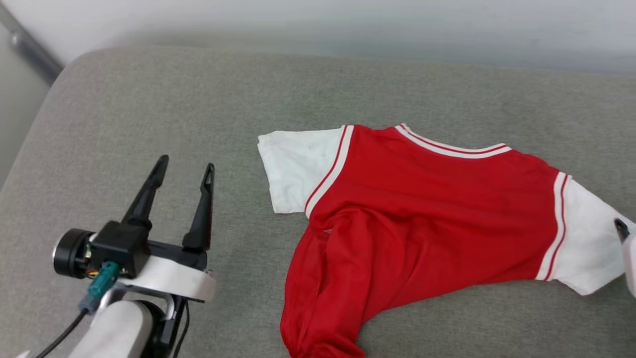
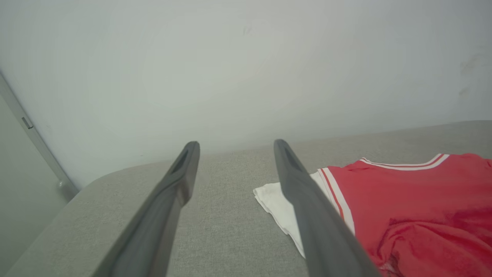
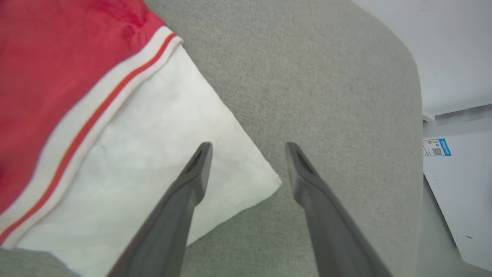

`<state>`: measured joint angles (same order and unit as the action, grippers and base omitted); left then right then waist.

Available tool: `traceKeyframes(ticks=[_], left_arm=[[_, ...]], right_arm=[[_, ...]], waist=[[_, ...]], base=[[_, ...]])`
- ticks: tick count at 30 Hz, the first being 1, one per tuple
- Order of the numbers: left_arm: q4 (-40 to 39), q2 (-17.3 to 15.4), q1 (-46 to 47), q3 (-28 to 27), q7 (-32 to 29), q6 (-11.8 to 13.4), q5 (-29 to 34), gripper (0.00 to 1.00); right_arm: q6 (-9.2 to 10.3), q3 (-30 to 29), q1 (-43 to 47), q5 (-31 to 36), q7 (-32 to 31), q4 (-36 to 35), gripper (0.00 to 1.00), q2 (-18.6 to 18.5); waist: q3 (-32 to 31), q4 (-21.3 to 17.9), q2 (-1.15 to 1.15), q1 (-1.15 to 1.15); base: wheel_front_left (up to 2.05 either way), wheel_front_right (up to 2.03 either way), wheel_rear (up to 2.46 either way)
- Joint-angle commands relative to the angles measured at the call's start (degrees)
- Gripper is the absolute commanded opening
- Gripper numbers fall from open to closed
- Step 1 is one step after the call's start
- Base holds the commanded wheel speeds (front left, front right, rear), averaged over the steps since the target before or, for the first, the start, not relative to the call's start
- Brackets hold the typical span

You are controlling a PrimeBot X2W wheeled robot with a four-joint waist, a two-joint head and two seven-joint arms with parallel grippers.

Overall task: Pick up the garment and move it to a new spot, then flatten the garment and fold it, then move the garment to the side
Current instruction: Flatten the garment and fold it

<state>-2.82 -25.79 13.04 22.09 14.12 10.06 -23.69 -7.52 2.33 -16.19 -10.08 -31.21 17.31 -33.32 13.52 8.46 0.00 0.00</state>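
garment (image 1: 427, 199): thin soft cloth, matt. Red body creased, bunched toward 6 o'clock; white sleeve panels smoother.
padded surface (image 1: 149, 99): grey woven upholstery, matt, fine grainy weave.
left tool (image 1: 185, 163): fingers dark, smooth, matt, plastic-looking; wrist shell (image 1: 171, 281) at 6 o'clock pale, slightly glossy.
right tool (image 3: 249, 146): same dark matt fingers.
wall (image 2: 246, 57): smooth, matt.

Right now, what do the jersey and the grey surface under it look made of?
The jersey looks like thin, soft knit, probably synthetic sportswear: matte with a slight sheen, draping and wrinkling into loose folds. The grey surface looks like woven upholstery fabric, likely over padding: matte, with a fine heathered weave and rounded, soft-looking corners.
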Motion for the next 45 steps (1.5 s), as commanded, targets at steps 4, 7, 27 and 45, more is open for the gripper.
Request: traceKeyframes(ticks=[4,7,27,45], left_arm=[[0.21,-1.13,2.30,-1.13,-0.47,-1.20,-1.06,1.00],[0.28,-1.74,3.19,-1.80,-1.61,-2.10,-2.63,1.00],[3.36,-18.12,17.91,-3.10,-38.80,-14.36,-19.37,1.00],[14.98,-24.99,30.60,3.88,-69.75,-15.08,-23.85,1.00]], right_arm=[[0.06,-4.27,-0.94,-2.12,9.22,-3.58,1.00,5.40],[0.06,-6.82,1.60,-3.73,15.36,-7.34,1.00,8.90],[0.04,-11.33,11.37,-2.60,37.28,-30.81,1.00,29.49],[0.04,-9.14,8.07,-4.21,44.75,-26.63,1.00,30.52]], waist=[[-2.59,-3.33,0.00,0.00],[-2.96,-5.07,0.00,0.00],[5.87,-17.09,0.00,0.00],[15.22,-22.87,0.00,0.00]], base=[[0.00,0.00,0.00],[0.00,0.00,0.00],[0.00,0.00,0.00],[0.00,0.00,0.00]])
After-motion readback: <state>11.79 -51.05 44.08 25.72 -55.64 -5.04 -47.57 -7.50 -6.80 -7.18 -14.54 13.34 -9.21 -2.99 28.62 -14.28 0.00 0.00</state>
